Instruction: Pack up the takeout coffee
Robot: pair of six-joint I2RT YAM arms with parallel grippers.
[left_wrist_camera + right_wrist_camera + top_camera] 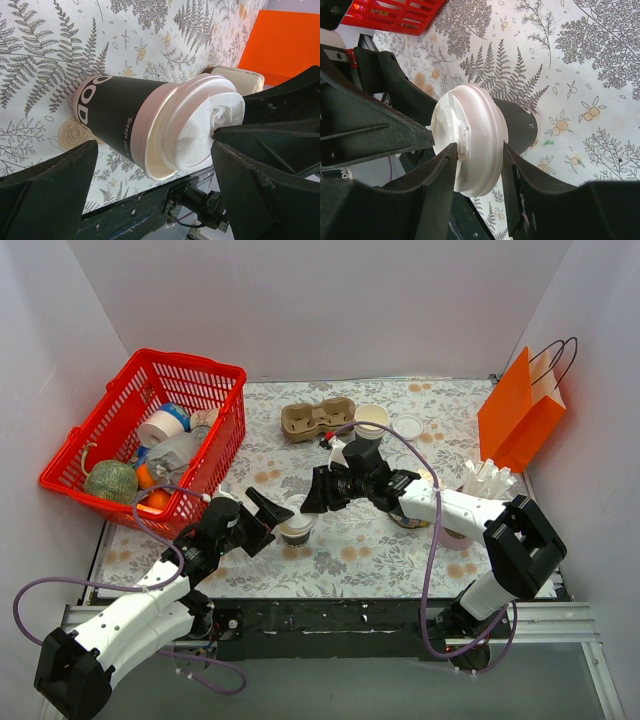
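Two sets of jaws meet at the takeout coffee (298, 523), which stands upright near the front middle of the desk (350, 550), its base down at the fern-printed cloth. Whether it rests there or is just lifted I cannot tell.

The left jaws stand wide, one finger (45, 195) on each side of the coffee's dark body, and neither appears to touch it. The right jaws are closed partway onto the coffee, gripping one edge of its white lid (470, 135), one finger on the lid's top face and the other at its rim.

Beyond the coffee, toward the back of the desk, a brown cardboard cup carrier (318, 418) lies flat. Just to the right of that line, also behind the coffee, stand a lidless paper cup (371, 420) and a loose white lid (407, 426), side by side.

Far to the coffee's left and farther back sits a red basket (215, 455) full of groceries. Far to the coffee's right, at the back, an orange paper bag (520, 415) stands upright.
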